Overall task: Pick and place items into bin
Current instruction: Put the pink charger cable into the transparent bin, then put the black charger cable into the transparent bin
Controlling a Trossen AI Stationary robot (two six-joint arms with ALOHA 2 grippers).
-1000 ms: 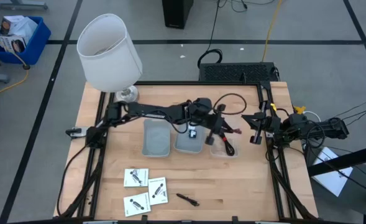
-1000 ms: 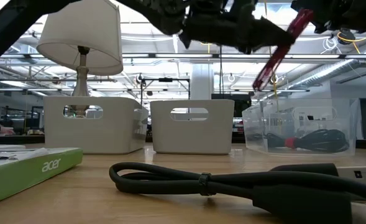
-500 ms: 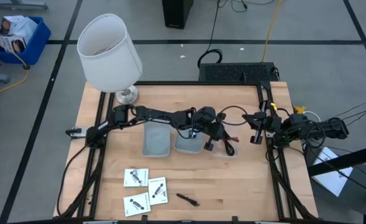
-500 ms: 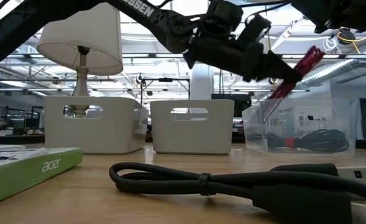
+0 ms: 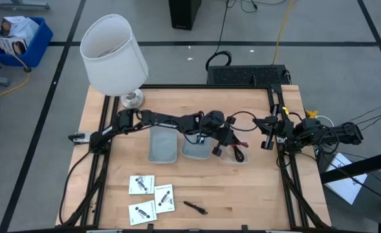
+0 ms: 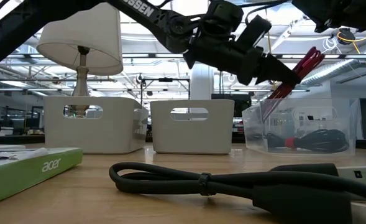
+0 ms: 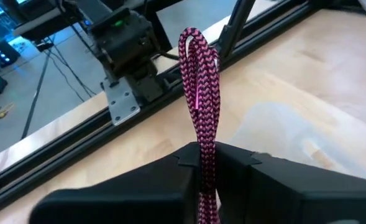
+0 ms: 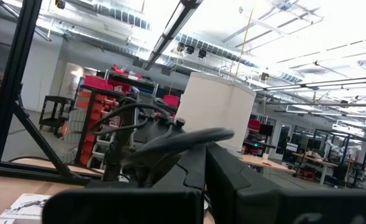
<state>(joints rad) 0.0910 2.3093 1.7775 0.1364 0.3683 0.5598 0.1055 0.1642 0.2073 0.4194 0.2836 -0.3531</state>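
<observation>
My left gripper [image 5: 228, 134] reaches across the table's middle and is shut on the red-and-black cable bundle [image 6: 304, 64]. It hangs just above the clear bin [image 6: 347, 118]. Another dark cable with a red band [image 6: 307, 140] lies in that bin. Three white square packets [image 5: 141, 184] [image 5: 164, 197] [image 5: 141, 212] and a folded black cable [image 5: 195, 207] lie flat near the table's near edge. My right gripper [image 5: 266, 134] waits at the table's right side, shut. No small cubes show. My left gripper pinches the folded cable bundle between its two fingers, just below the looped end [image 7: 202, 146]. The loop [image 7: 197, 59] sticks out past the fingertips. The bundle is lifted clear and slants up toward the table's right over the clear bin's rim.
Two grey bins [image 5: 162, 144] [image 5: 196, 149] stand left of the clear bin [image 5: 234, 155]. A big white lamp [image 5: 112, 55] stands at the far left corner. In the low view a thick black cable [image 6: 232, 183] and a green box [image 6: 33, 171] lie close to the camera.
My left gripper has moved down toward the clear bin, keeping its hold. The cable bundle has come down with it, at much the same slant.
</observation>
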